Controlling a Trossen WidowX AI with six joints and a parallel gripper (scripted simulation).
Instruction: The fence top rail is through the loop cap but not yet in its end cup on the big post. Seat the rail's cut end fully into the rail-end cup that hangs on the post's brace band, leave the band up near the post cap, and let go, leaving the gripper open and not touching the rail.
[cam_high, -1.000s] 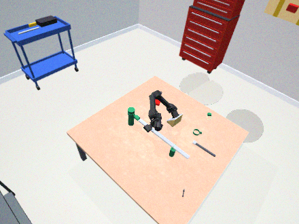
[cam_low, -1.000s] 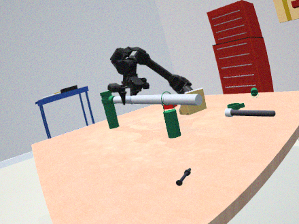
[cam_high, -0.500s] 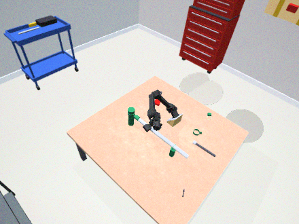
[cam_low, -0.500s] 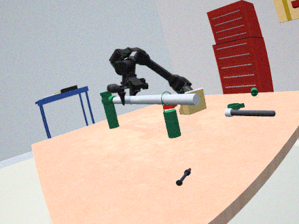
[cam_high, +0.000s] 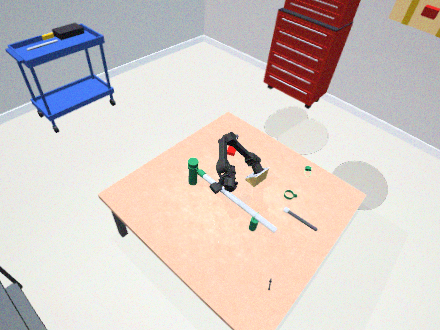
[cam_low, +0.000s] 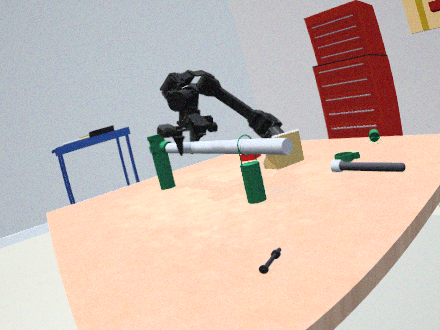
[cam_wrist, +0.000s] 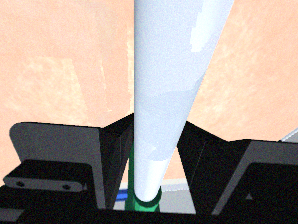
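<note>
The white rail (cam_high: 245, 205) (cam_low: 220, 146) (cam_wrist: 170, 75) runs nearly level above the table, through the thin green loop on the short green post (cam_high: 253, 225) (cam_low: 253, 185). My gripper (cam_high: 219, 188) (cam_low: 186, 146) (cam_wrist: 155, 118) is shut on the rail near its cut end, one finger on each side. That end meets the mouth of the green rail-end cup (cam_high: 201, 172) (cam_low: 161, 146) (cam_wrist: 146, 206); how deep it sits inside is hidden. The cup hangs high on the big green post (cam_high: 193, 177) (cam_low: 164, 175), just below its cap (cam_high: 193, 162).
A tan block (cam_high: 257, 178) (cam_low: 285, 152) and a red piece (cam_high: 231, 150) lie behind the rail. To the right are a green ring clamp (cam_high: 290, 195), a small green cap (cam_high: 308, 168) and a dark rod with a white head (cam_high: 301, 220) (cam_low: 375, 166). A small dark bolt (cam_high: 270, 284) (cam_low: 270, 261) lies in front.
</note>
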